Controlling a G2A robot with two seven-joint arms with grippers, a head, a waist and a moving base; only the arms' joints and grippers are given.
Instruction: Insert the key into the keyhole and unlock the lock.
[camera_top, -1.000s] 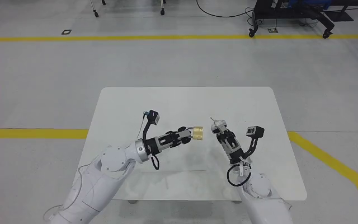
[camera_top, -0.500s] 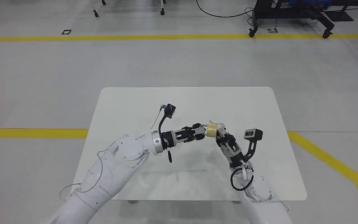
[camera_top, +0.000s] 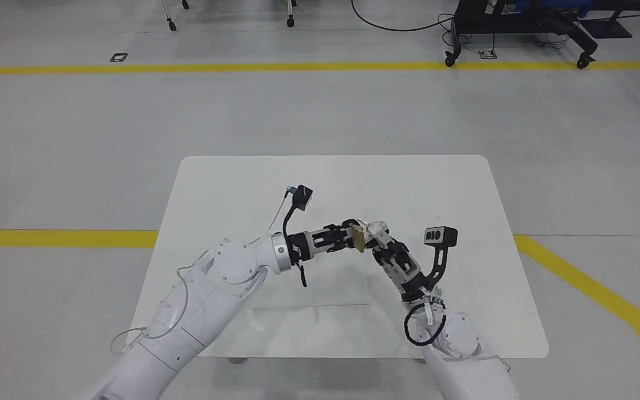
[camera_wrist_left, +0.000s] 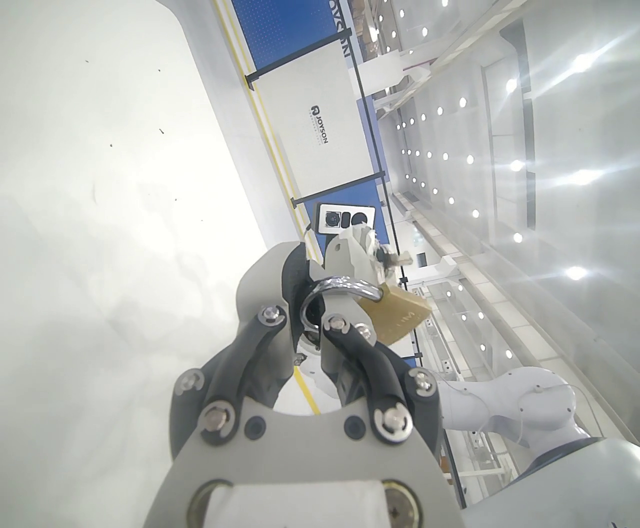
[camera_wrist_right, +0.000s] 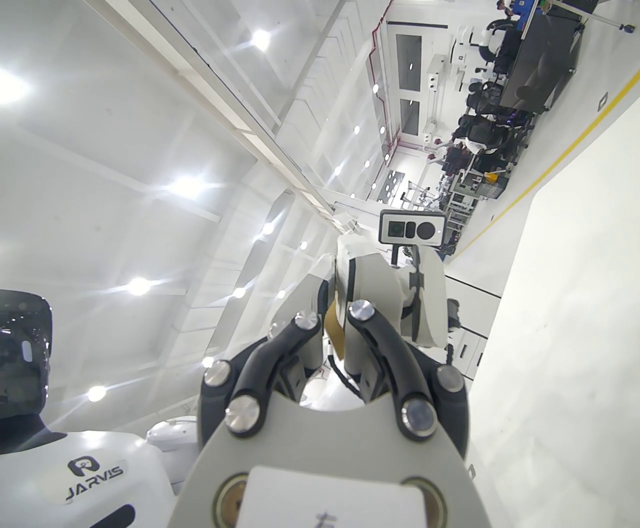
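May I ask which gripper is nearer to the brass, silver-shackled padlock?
Left. The left gripper grips the brass padlock by its shackle; the right gripper, holding a silver key, sits at the lock's far end.

Pretty plain setup: white table (camera_top: 430, 180) on a pale grey floor (camera_top: 300, 110) with yellow tape lines (camera_top: 300, 68) across it. A black wheeled cart (camera_top: 520, 22) and a loose cable (camera_top: 395, 27) sit at the far edge, with bright ceiling lights (camera_wrist_left: 576, 272) overhead.
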